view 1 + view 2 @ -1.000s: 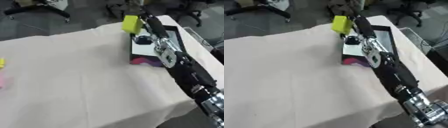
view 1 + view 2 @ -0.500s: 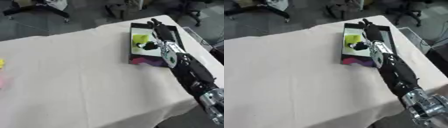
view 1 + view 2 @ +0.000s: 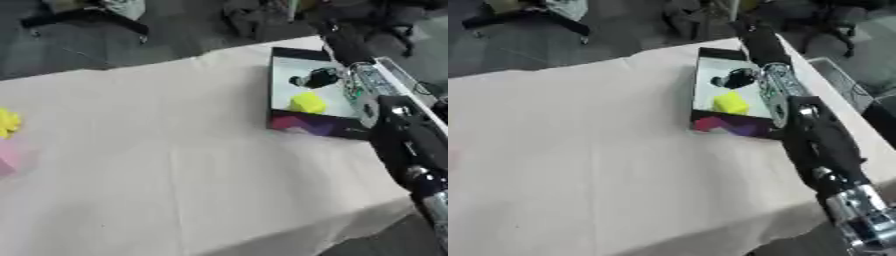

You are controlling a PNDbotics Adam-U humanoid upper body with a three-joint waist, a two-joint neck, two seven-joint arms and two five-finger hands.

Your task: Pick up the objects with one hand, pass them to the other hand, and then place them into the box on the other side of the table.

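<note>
Yellow block [image 3: 308,102] lies inside the box [image 3: 282,121], on its pale floor, toward the near wall and clear of the right hand's dark thumb [image 3: 314,78] that reaches over the box further back. The two do not touch.

Right hand [image 3: 339,42] reaches along the box's right side, its dark end past the far rim; blurred. Cannot tell whether the fingers are spread or curled. Nothing appears to be held in it. Left hand is out of both views.

Handling, judged by look only:
- block is small, chunky, matte; likely light and stiff, probably foam or plastic, not fragile
- faces look flat enough for a pinch across two opposite sides; a hold from above would suit, since the box walls crowd any side approach
- matte skin suggests little slip

Orientation: block sits slightly turned, one corner toward the box's near-left corner. Nearly as wide as long, so no clear long axis; I would not name one. The box itself is a long rectangle, long axis running away from the robot and leaning a little toward the left at its far end, patterned purple-pink wall nearest.

Still on the desk [image 3: 175,150], far left edge in the left eye view: a spiky yellow object [image 3: 7,122] and a pink object [image 3: 7,157] just nearer, close together. These look to be next for pickup
</note>
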